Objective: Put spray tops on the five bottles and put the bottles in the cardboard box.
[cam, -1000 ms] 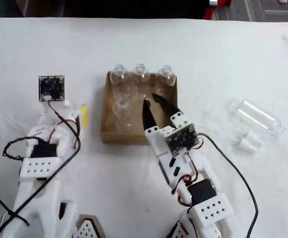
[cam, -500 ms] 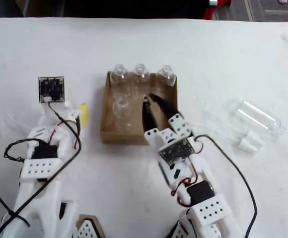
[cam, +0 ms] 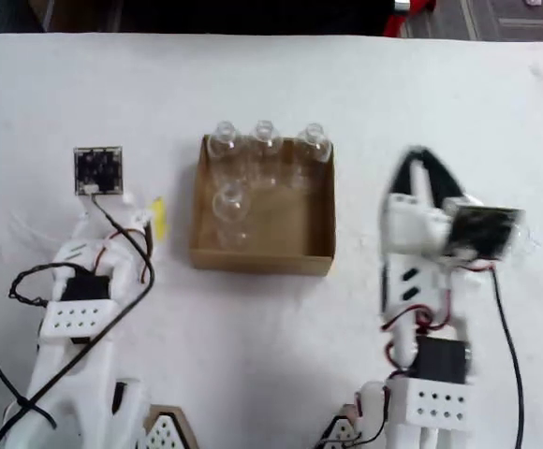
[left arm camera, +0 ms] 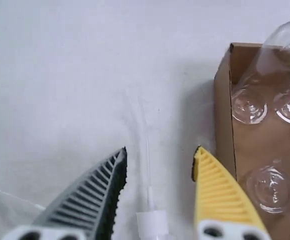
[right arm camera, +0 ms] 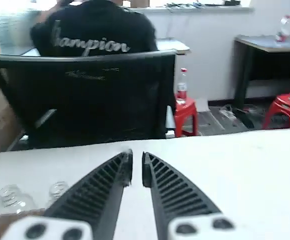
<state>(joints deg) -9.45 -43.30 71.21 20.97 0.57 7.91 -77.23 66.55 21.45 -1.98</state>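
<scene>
Bottles in cardboard box, spray top left of it

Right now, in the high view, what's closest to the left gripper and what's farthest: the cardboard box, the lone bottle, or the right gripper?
From the left gripper:
1. cardboard box, its side wall just beside the gripper.
2. lone bottle, standing inside the box, in its left half.
3. right gripper, past the box's other side.

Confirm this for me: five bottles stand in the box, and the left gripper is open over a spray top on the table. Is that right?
Not quite. The high view shows four bottles standing in the box, not five. The rest holds: the left gripper is open over a spray top on the table.
</scene>
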